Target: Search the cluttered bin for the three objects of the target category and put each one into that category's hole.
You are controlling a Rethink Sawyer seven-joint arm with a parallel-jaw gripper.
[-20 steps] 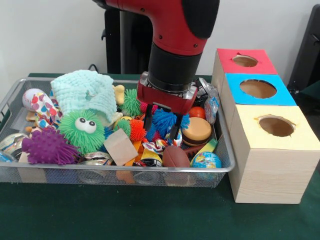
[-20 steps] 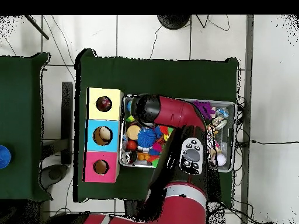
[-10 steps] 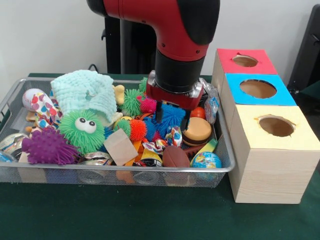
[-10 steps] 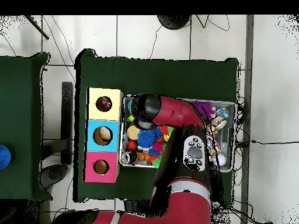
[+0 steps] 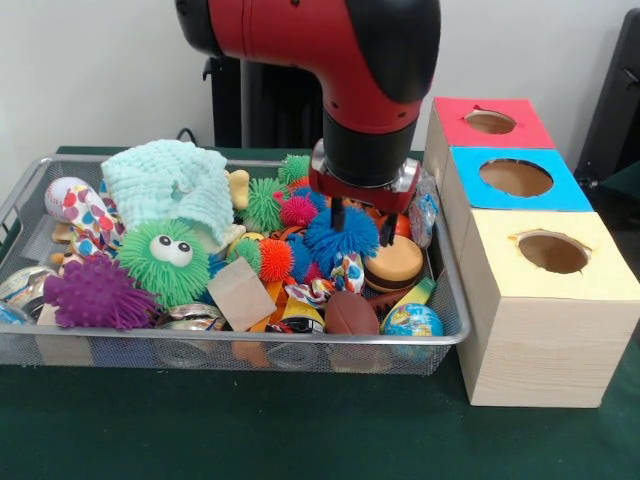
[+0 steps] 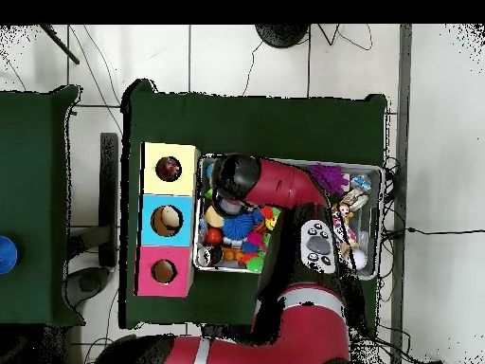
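The wire mesh bin (image 5: 250,340) is full of toys. A white cloth piece (image 5: 85,215) printed with coloured dots and hearts lies at its left end. Two smaller printed cloth pieces (image 5: 349,272) (image 5: 312,291) lie in the clutter near the front right. My gripper (image 5: 362,220) hangs open and empty just above a blue spiky ball (image 5: 340,234) and an orange burger toy (image 5: 393,262). The yellow-topped box's hole (image 5: 552,252) is to the right of the bin. In the overhead view the arm's wrist (image 6: 235,178) hides the gripper, and something dark shows in the yellow box's hole (image 6: 169,169).
A mint-green knitted cloth (image 5: 170,185), a green pom-pom with eyes (image 5: 165,262), a purple spiky ball (image 5: 98,295), a wooden block (image 5: 240,293), a toy football (image 5: 351,314) and a globe ball (image 5: 412,321) crowd the bin. Blue-topped (image 5: 516,178) and red-topped (image 5: 490,122) boxes stand behind the yellow one.
My gripper has come down a little and shifted right toward the boxes, still open and empty. The toys have hardly moved.
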